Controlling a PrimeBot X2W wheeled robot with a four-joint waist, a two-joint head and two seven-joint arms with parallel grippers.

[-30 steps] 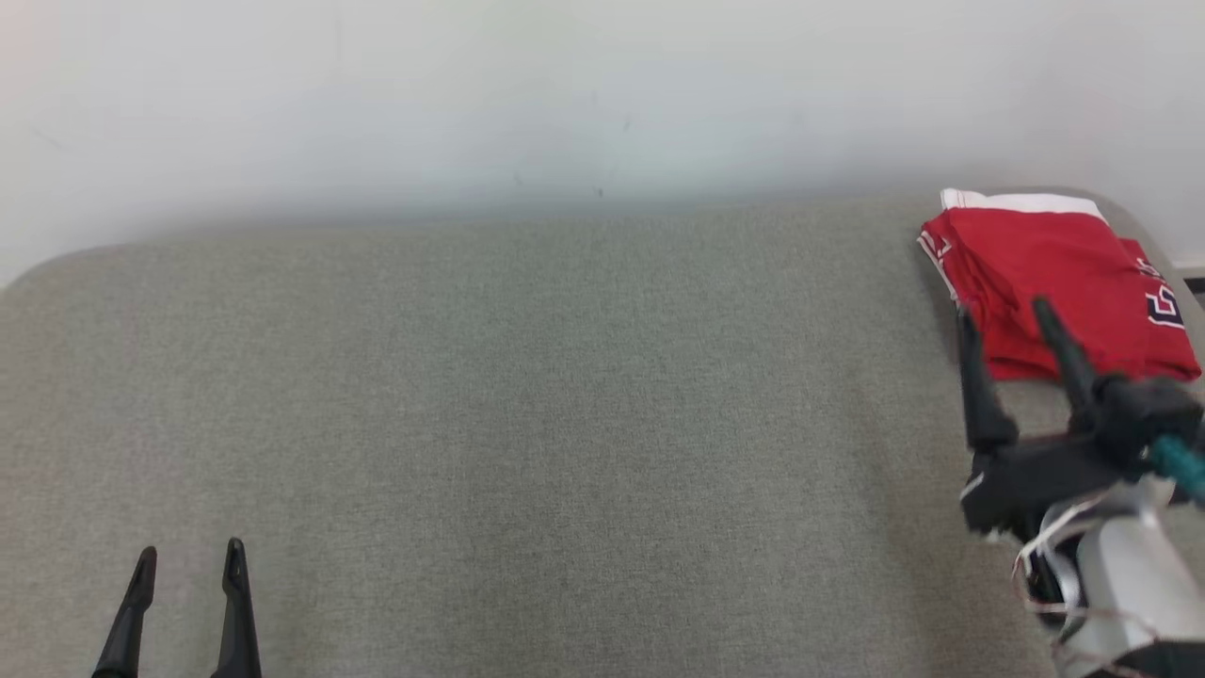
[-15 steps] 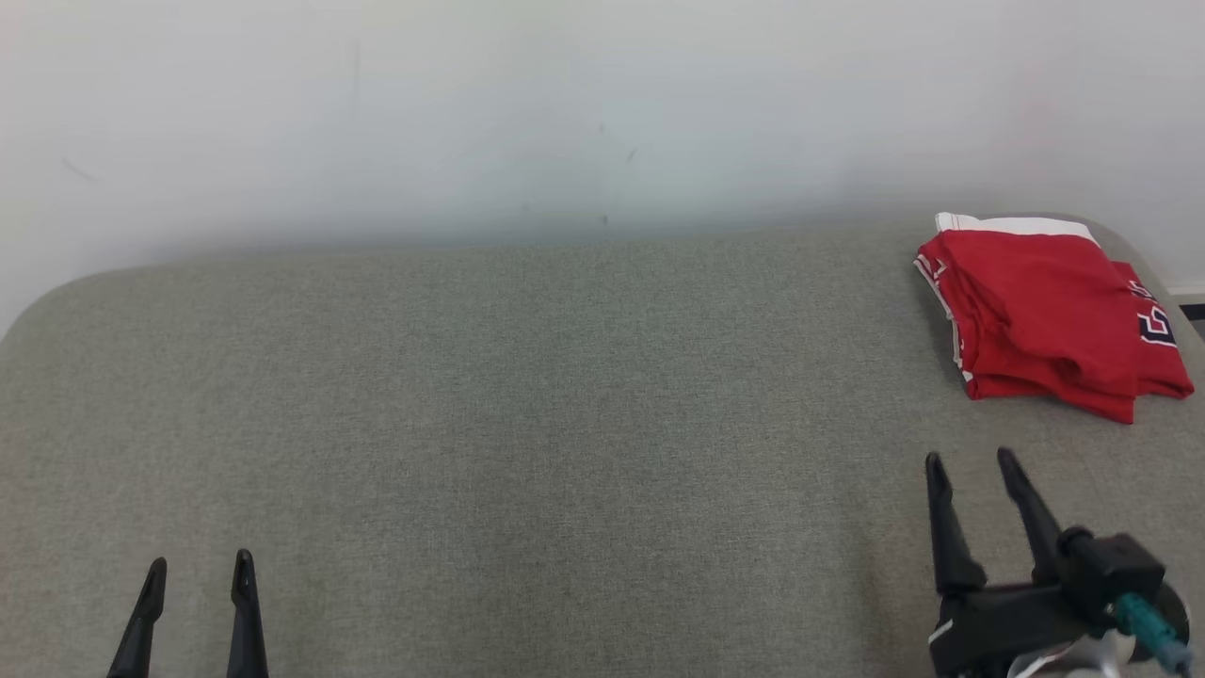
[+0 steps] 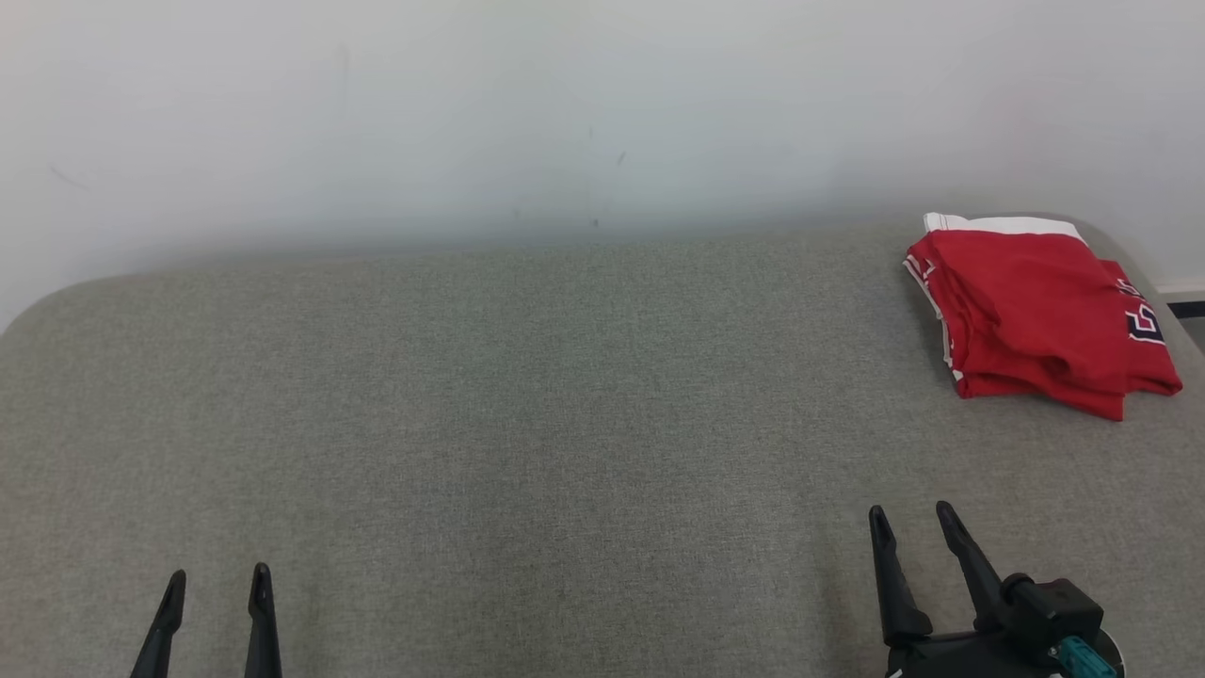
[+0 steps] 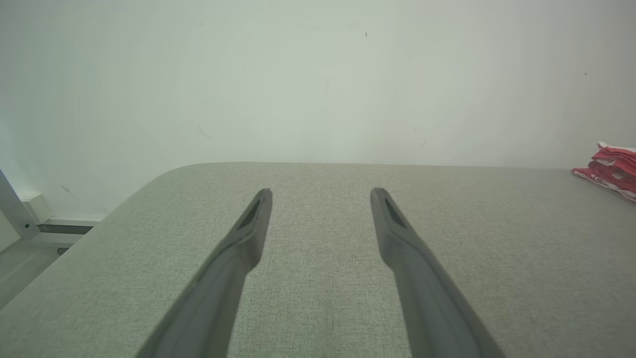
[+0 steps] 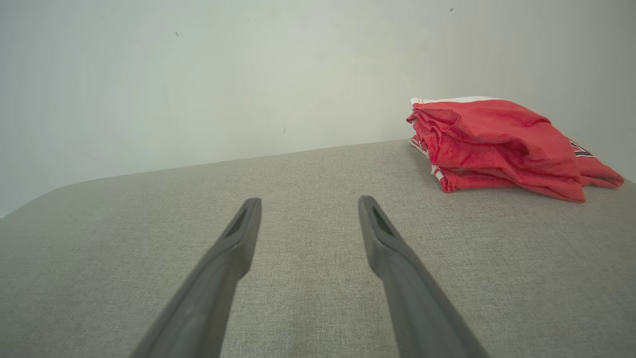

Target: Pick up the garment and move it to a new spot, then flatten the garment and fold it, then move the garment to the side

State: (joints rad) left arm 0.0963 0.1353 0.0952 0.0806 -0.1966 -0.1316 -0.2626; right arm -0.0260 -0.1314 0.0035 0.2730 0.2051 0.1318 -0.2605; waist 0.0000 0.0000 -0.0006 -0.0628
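Garment (image 3: pixel 1036 315) folded at right, left tool (image 3: pixel 219 572) and right tool (image 3: pixel 911 509) pointing forward, parted, empty.

Before me lies a wide padded table (image 3: pixel 527 424) covered in grey-green woven cloth, its far corners rounded; its far edge runs close along a plain pale wall (image 3: pixel 565 94), which bears a few small dark specks and faint scratches; beyond the table's left corner, in my left wrist view, I see a white skirting board (image 4: pixel 74 220) with a dark gap under it, a slanted pale metal bar (image 4: pixel 15 209) in front of it, and a patch of light floor (image 4: pixel 25 268); past the right corner, a short dark strip (image 3: pixel 1184 303) sits low on the wall.
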